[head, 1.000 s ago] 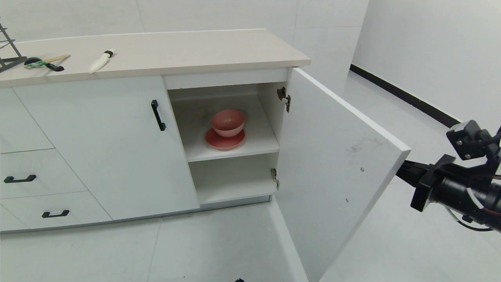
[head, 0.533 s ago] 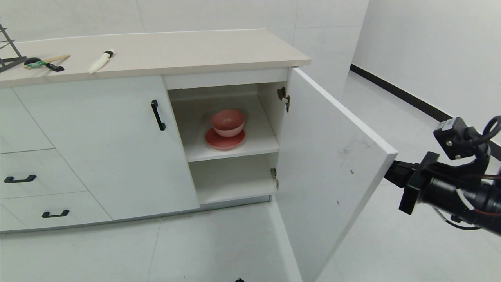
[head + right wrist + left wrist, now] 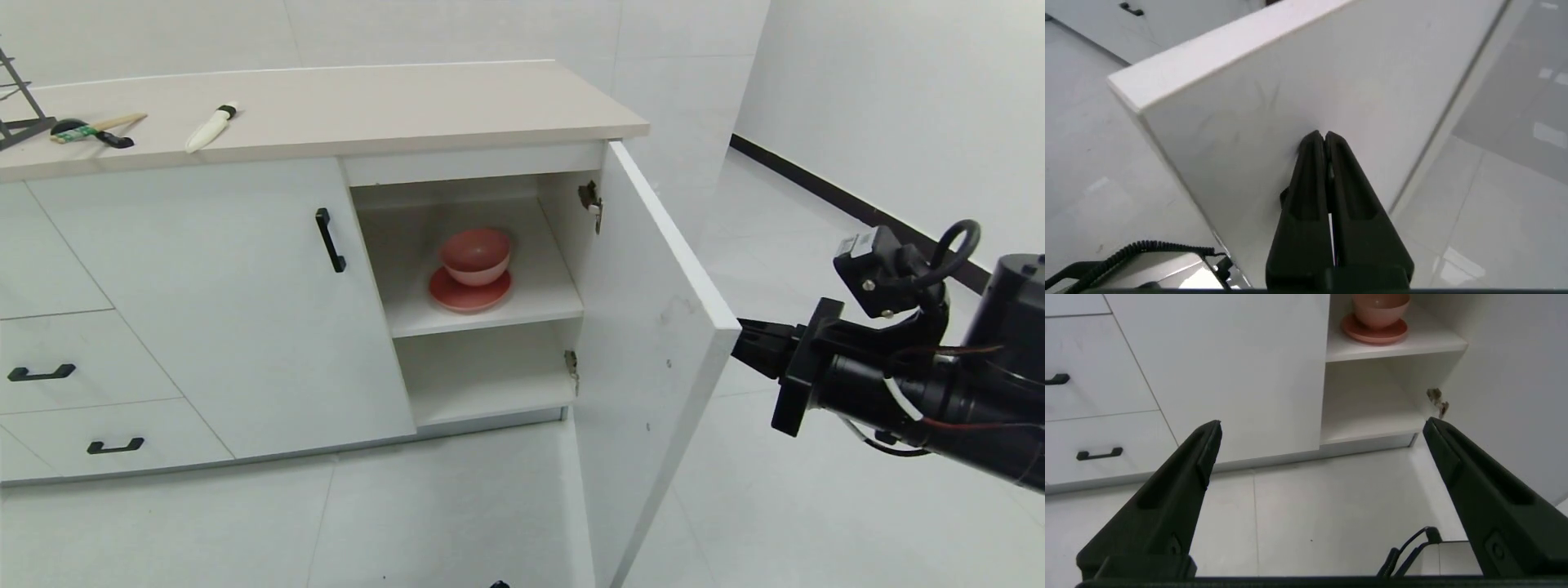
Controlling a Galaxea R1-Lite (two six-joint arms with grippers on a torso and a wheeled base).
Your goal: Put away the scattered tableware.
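My right claw (image 3: 1324, 140) has its fingers pressed together, tips flat against the outer face of the cabinet door (image 3: 645, 327). Compared with a second ago, the door has swung well in toward the cabinet: its free edge was far out to my right and now sits much nearer the opening, though the door is still ajar. My right arm has followed it in, staying behind that outer face.

My left claw (image 3: 1321, 429) is spread wide with nothing between its fingers. It hangs low over the floor (image 3: 408, 523) and faces the cabinet front.

Inside the open compartment, the pink bowl (image 3: 476, 255) sits on the red plate (image 3: 469, 294), and both rest on the upper shelf (image 3: 539, 306), toward its middle. They have not shifted over the last second. The lower shelf (image 3: 482, 396) lies beneath them.

On the surface (image 3: 367, 106) above, a white utensil (image 3: 211, 126) lies at an angle. Farther to my left, a wooden-handled utensil (image 3: 90, 131) lies beside the foot of a dark wire rack (image 3: 16, 114). Both utensils lie where they were before.

The neighbouring door (image 3: 245, 310), with its black handle (image 3: 330, 240), is closed.
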